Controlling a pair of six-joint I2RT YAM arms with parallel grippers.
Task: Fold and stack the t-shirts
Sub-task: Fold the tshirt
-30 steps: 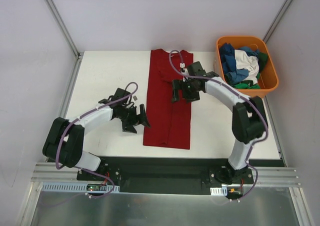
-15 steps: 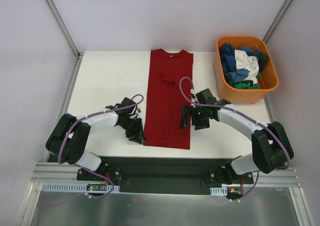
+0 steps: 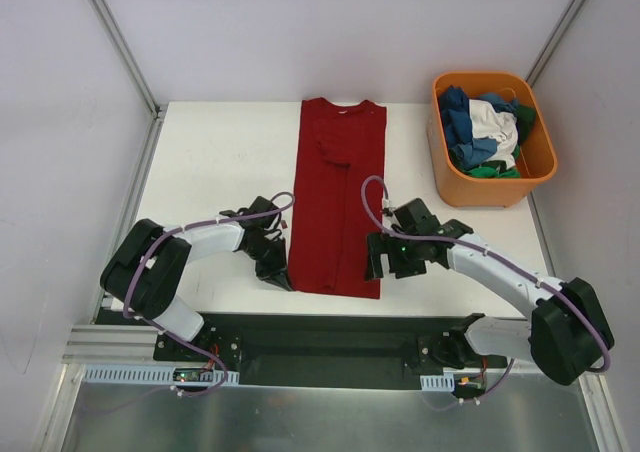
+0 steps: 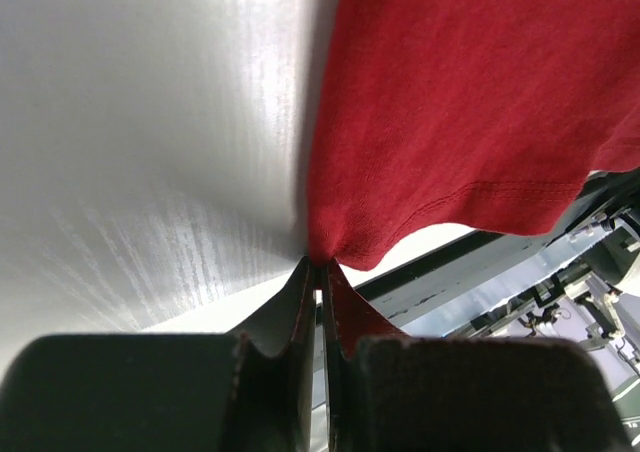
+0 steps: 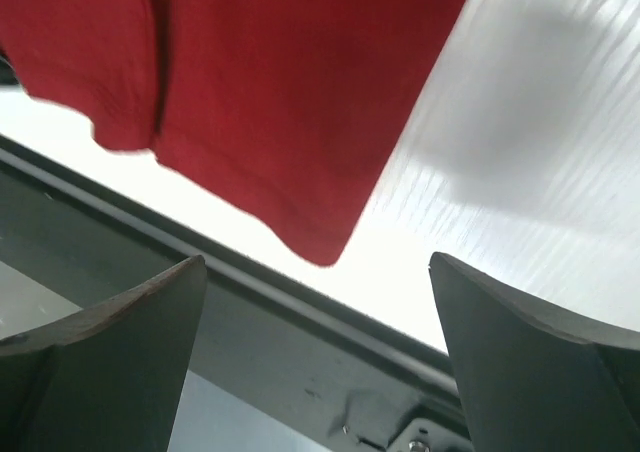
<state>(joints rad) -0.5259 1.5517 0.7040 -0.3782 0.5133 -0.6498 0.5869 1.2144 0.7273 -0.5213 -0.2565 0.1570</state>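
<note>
Dark red t-shirt (image 3: 338, 192) lies flat in the middle of the tabletop (image 3: 220, 162). It is folded into a narrow strip with its long axis running top to bottom of the overhead frame: collar at the top, hem at the bottom by the tabletop's near edge.

Left pincer (image 3: 284, 278) sits at the lower-left hem corner. It is pressed together and pinching that corner; the left wrist view shows cloth bunched right at the fingertips.

Right pincer (image 3: 378, 266) sits at the lower-right hem corner, spread wide and holding nothing. In the right wrist view that corner lies between the two fingers, with cloth above and bare tabletop to the right.

Each arm is on its own corner, neither reaching across. Likely next: the right pincer pinches its corner, then both carry the hem up the frame along the long axis toward the collar.

Other t-shirts (image 3: 485, 127), blue, white and green, are heaped in the orange tub (image 3: 545, 167) at the upper right, well apart.
</note>
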